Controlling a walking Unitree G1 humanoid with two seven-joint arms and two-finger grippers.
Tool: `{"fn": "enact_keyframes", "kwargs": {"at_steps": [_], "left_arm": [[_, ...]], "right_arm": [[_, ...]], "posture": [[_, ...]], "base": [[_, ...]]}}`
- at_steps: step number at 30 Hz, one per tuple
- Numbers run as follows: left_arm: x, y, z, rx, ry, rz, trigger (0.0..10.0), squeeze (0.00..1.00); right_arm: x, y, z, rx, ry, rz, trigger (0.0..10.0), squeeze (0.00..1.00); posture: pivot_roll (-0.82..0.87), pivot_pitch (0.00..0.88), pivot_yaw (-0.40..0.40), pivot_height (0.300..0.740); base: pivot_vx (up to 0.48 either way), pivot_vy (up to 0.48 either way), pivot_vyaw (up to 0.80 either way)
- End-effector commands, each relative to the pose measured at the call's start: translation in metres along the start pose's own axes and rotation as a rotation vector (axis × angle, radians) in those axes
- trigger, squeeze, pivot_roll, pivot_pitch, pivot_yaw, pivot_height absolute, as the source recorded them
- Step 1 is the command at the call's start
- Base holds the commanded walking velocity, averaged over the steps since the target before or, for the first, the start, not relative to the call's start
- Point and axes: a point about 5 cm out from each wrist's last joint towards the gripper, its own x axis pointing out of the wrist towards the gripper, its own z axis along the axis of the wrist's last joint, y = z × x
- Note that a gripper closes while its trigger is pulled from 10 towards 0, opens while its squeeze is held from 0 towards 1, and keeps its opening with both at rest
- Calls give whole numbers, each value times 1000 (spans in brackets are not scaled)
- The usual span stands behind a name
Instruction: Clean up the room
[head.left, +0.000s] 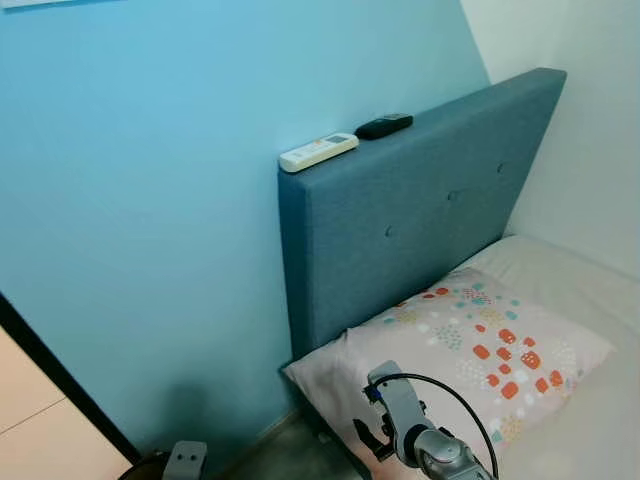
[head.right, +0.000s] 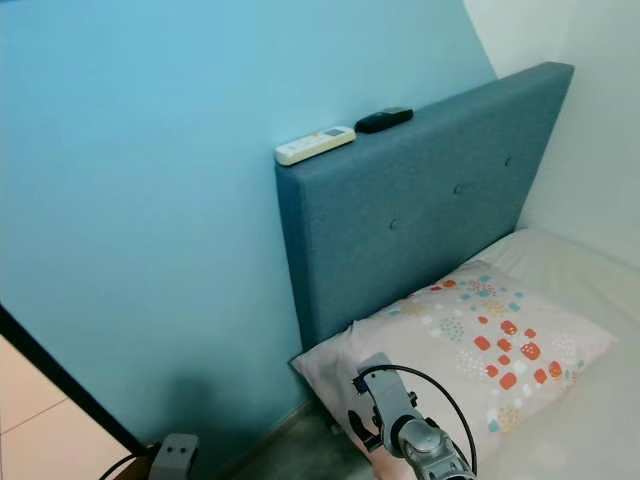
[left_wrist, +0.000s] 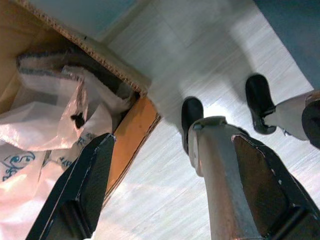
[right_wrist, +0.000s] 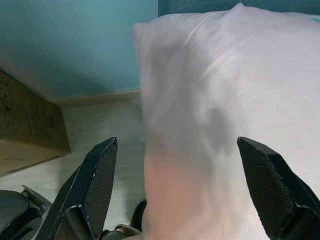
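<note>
I'm looking at a blue wall (head.left: 140, 200) with a blue upholstered headboard (head.left: 420, 200) leaning against it on the right. Two things lie on the headboard's top edge: a white remote control (head.left: 318, 151) nearer the left end, and a black remote (head.left: 383, 126) just beyond it, farther along. The two sit near each other but apart.

Below the headboard a pillow (head.left: 470, 350) with orange, teal and yellow patches rests on the bed (head.left: 570, 280), its near corner hanging over the bed's left edge above the floor.

My right arm is raised at the bottom of the head view, in front of the pillow's near corner. From its wrist camera, the right pincer (right_wrist: 180, 190) is spread wide, with the pale pillow corner (right_wrist: 210, 115) between and beyond the two fingers; I can't tell whether either finger touches the fabric. A cardboard box edge (right_wrist: 30, 125) stands on the floor to one side.

My left arm hangs low. Its wrist camera shows the left pincer (left_wrist: 170, 195) released, fingers apart, pointing down at the wood-look floor (left_wrist: 200, 60). An open cardboard box (left_wrist: 125, 125) with crumpled plastic bags (left_wrist: 40, 130) inside sits beside it, and my own leg and black feet (left_wrist: 191, 117) are in view.
</note>
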Motion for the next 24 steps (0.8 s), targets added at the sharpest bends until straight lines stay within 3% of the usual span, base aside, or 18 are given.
{"fn": "enact_keyframes", "kwargs": {"at_steps": [1, 17, 18, 20, 22, 23, 24], "left_arm": [[0, -2, -2, 12, 7, -2, 10000, 0], [1, -2, 3, -63, -27, 0, 10000, 0], [1, -5, 8, -117, -56, -28, 10000, 0], [1, -5, 8, -117, -56, -28, 10000, 0], [3, -18, 28, -221, -152, -148, 10000, 0], [3, -18, 28, -221, -152, -148, 10000, 0], [3, -25, 42, -246, -211, -217, 10000, 0]], "right_arm": [[2, 1, 7, -17, -21, 1, 10000, 0], [9, 11, 18, -127, -9, 42, 10000, 0], [9, 10, 16, -178, 13, 36, 10000, 0], [9, 10, 16, -178, 13, 36, 10000, 0], [8, 8, 11, -270, 60, 22, 10000, 0], [8, 8, 11, -270, 60, 22, 10000, 0], [8, 6, 10, -296, 77, 13, 10000, 0]], "posture": [[-157, 0, 15, 740], [-149, 0, 2, 706], [-149, 0, 1, 701], [-149, 0, 1, 701], [-145, 0, -2, 691], [-145, 0, -2, 691], [-142, 0, -6, 686]], "base": [[0, 0, 0], [0, 0, 27], [0, 0, 0], [0, 0, 0], [0, 0, 0], [0, 0, 0], [0, 0, 0]]}}
